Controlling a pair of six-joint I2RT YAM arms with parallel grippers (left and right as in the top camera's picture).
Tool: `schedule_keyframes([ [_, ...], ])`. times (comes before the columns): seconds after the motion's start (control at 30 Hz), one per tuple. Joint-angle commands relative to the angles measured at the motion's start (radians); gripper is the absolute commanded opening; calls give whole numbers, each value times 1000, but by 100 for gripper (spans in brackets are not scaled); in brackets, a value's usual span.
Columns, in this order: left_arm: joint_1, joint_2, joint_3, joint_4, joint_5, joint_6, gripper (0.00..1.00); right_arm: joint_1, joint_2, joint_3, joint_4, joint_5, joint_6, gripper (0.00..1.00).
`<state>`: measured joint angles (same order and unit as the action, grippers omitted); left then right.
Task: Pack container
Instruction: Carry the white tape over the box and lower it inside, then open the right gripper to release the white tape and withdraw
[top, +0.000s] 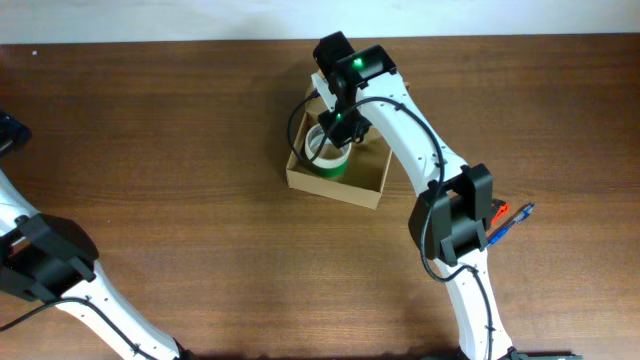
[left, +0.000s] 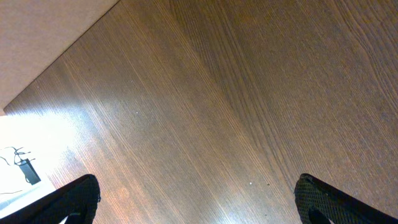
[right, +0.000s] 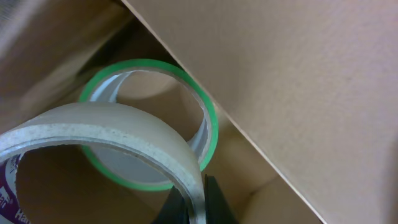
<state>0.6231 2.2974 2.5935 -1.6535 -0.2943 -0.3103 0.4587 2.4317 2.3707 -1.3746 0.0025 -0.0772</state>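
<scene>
Wood-grain surface is all that is being shown beneath the left fingers. They are being held wide apart, with nothing between them, well away from the work.

Toward the middle, the container is being kept flat on the surface, lid flap standing open at its far side. A green tape roll is lying flat on the container floor against one wall. A clear tape roll is being held just above it by the right fingers, which are being closed on the roll's wall, one inside the ring and one outside.

Judged step: the clear roll is being placed into the container, and release is not yet done. Next move, as judged: the roll is to be lowered until it is supported, then the fingers opened and lifted straight out, clear of the flap.

At far right, red scissors and a blue pen are lying on the surface, unpacked.
</scene>
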Motion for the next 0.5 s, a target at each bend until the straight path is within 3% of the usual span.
schedule_keyframes([
  [0.0,4,-24,-5,0,3,-14,100,-3,16,6,14,5,16,4],
  [0.47,4,-24,-5,0,3,-14,100,-14,72,6,47,5,31,4],
])
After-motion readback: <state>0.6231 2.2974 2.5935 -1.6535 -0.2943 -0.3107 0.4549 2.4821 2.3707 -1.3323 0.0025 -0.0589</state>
